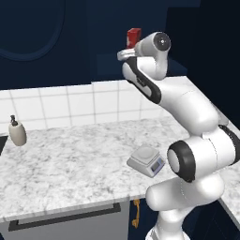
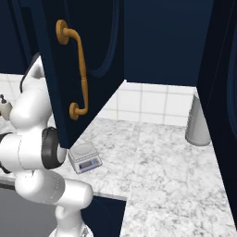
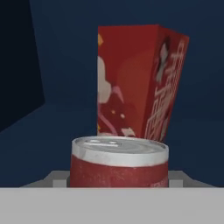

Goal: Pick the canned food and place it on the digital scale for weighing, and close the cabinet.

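Spanning under navy cabinet [image 2: 92, 55], marble counter [image 1: 70, 164] bears digital scale [image 1: 146, 161]; tool grip unclear near canned food [image 3: 119, 162].

One can [image 3: 119, 165], one red box [image 3: 138, 83], one scale [image 1: 146, 161], one soap bottle [image 1: 17, 131].

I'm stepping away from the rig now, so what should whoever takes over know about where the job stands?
Gripper: reached into the open cabinet, right at the canned food; a grip can't be confirmed from the pictures.
Canned food: upright on the cabinet shelf, in front of a red-and-white box.
Digital scale: on the marble counter near its front edge, plate bare.
Done: reach to the can.
Left: secure and lift the can, set it on the scale, close the cabinet door.
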Robot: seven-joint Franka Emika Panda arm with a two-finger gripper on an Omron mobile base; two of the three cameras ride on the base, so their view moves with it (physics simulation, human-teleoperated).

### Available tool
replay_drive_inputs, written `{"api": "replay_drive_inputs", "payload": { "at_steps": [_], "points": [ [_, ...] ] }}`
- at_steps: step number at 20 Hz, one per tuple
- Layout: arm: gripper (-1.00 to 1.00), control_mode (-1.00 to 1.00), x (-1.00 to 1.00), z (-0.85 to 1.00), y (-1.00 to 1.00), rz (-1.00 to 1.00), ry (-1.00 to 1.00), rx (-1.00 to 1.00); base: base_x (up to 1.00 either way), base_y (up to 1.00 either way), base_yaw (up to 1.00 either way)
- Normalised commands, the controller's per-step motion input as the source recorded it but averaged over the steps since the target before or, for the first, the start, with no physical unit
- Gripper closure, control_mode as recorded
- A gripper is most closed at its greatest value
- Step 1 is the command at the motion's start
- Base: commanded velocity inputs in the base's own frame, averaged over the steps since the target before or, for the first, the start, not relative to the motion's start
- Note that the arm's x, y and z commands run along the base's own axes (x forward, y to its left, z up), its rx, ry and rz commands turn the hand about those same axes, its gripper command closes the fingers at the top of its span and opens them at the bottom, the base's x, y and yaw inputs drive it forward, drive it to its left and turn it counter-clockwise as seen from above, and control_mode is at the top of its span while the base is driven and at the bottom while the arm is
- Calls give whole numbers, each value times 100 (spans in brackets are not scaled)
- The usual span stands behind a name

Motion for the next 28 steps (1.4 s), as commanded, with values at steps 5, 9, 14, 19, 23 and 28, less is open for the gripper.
{"api": "replay_drive_inputs", "payload": {
  "at_steps": [5,9,14,19,23,28],
  "points": [
    [100,-100,-100,-14,23,0,-34,8,0,0,0],
    [100,-100,-100,-26,29,0,-35,15,0,0,0],
    [100,-100,-100,-22,12,-4,-10,6,0,0,0],
    [100,-100,-99,-18,34,-39,1,2,0,0,0],
    [100,-100,-47,-32,16,-32,14,4,0,0,0],
    [100,-100,-1,-46,12,0,20,-1,0,0,0]
  ]
}}
